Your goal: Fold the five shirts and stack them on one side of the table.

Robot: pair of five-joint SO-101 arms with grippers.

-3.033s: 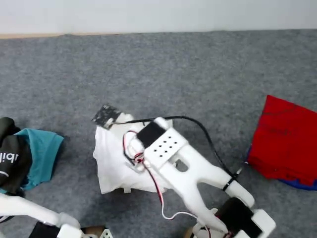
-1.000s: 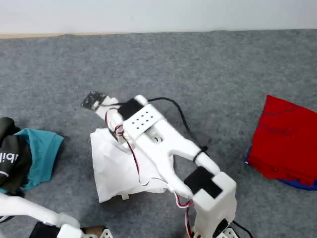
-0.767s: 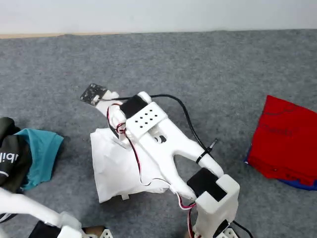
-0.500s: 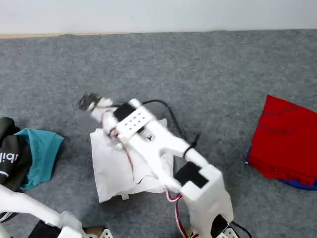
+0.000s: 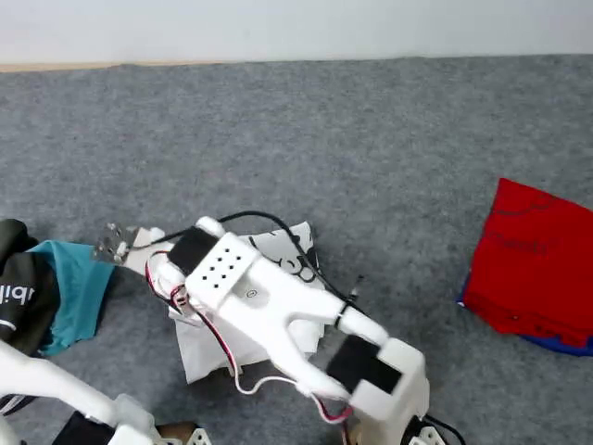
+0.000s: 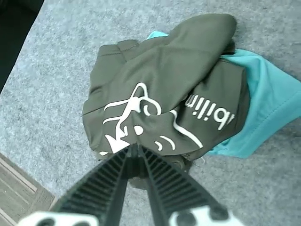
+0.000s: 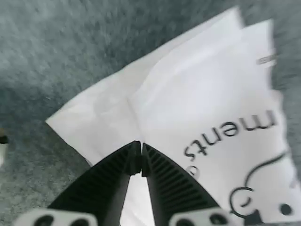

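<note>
A white shirt (image 5: 199, 348) with black print lies mid-table, mostly under my right arm. My right gripper (image 5: 113, 243) is over the shirt's left part. In the right wrist view that gripper (image 7: 137, 145) is shut, and a crease of the white shirt (image 7: 197, 84) runs into its tips. A dark olive printed shirt (image 6: 164, 80) lies bunched on the teal shirt (image 6: 263, 108) at the table's left edge. My left gripper (image 6: 135, 149) is shut well above the olive shirt (image 5: 17, 297).
A folded red shirt (image 5: 536, 260) rests on a blue one (image 5: 561, 345) at the right edge. The grey felt table (image 5: 371, 139) stretches bare behind the arms. My left arm (image 5: 56, 394) lies along the front left corner.
My right gripper swung from the white shirt's middle to its left part. The white shirt shifted and its black print now shows.
</note>
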